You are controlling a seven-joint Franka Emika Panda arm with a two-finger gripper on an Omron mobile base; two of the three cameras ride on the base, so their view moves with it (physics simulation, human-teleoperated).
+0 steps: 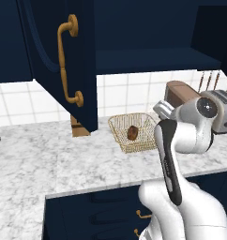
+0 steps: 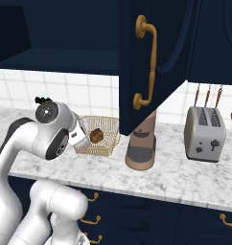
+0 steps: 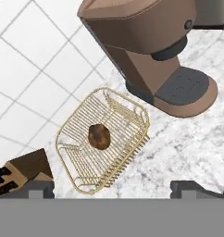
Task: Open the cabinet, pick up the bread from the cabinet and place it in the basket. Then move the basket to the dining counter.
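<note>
The dark navy cabinet stands open, with its door (image 1: 64, 61) (image 2: 151, 62) swung out over the counter and its brass handle (image 2: 149, 57) facing me. Below it the pale gold wire basket (image 1: 116, 123) (image 2: 110, 123) (image 3: 77, 125) rests on the marble counter. The small dark brown bread (image 1: 132, 132) (image 2: 96, 136) (image 3: 99, 136) lies in the basket's middle. My gripper (image 3: 116, 189) hangs open above the basket's near side, its fingertips (image 3: 40, 187) wide apart and holding nothing. The dining counter is out of view.
A brown coffee machine (image 3: 151, 51) (image 2: 142, 148) stands right beside the basket. A grey toaster (image 2: 204, 134) (image 1: 223, 108) sits farther right. A wooden knife block (image 3: 26, 173) (image 1: 78, 129) stands on the basket's other side, under the open door. The marble counter (image 1: 40, 164) tops brass-handled drawers.
</note>
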